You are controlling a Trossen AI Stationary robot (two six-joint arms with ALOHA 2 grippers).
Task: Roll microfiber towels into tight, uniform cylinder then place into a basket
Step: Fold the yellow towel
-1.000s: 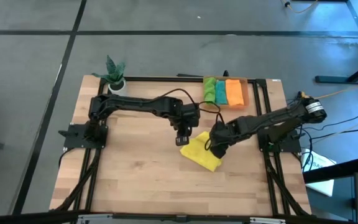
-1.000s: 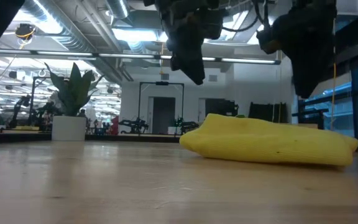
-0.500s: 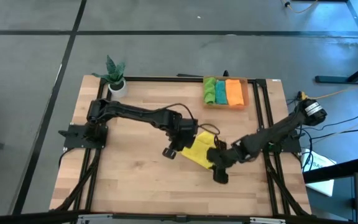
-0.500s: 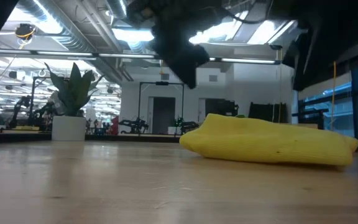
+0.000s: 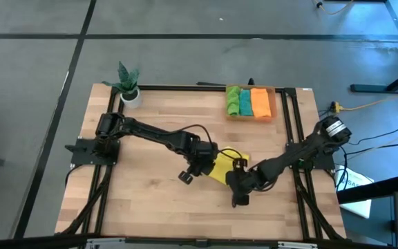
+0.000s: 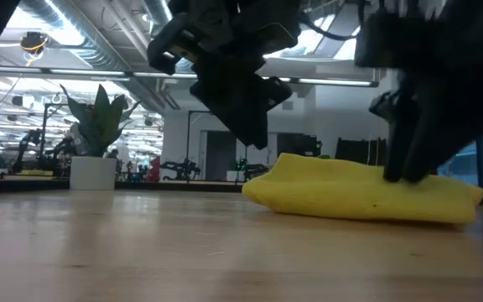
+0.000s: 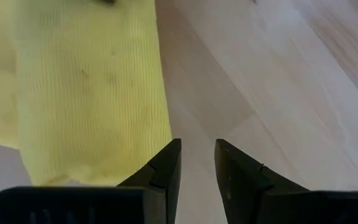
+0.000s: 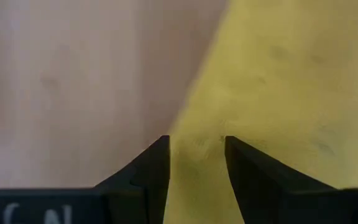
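A yellow towel lies as a loosely folded bundle on the wooden table. My left gripper hangs open at the towel's left side, its fingertips over bare wood just beside the cloth's edge. My right gripper stands open at the towel's near right end, its fingers on either side of the cloth's edge. The orange basket at the far edge holds green, teal and orange towels side by side. My right gripper comes slanting down at the yellow towel's near edge, with that edge in the gap between its fingers. I cannot tell whether the fingertips touch the cloth. My left gripper touches nothing.
A small potted plant stands at the far left corner. Bare wood spreads left of and nearer than the yellow towel. Black frame rails run along the table's sides.
Both grippers have come down toward the table and toward its near edge, each rolling about its own axis. The left has settled at the yellow towel's left side, the right at its near right end. The towel has kept its place and shape.
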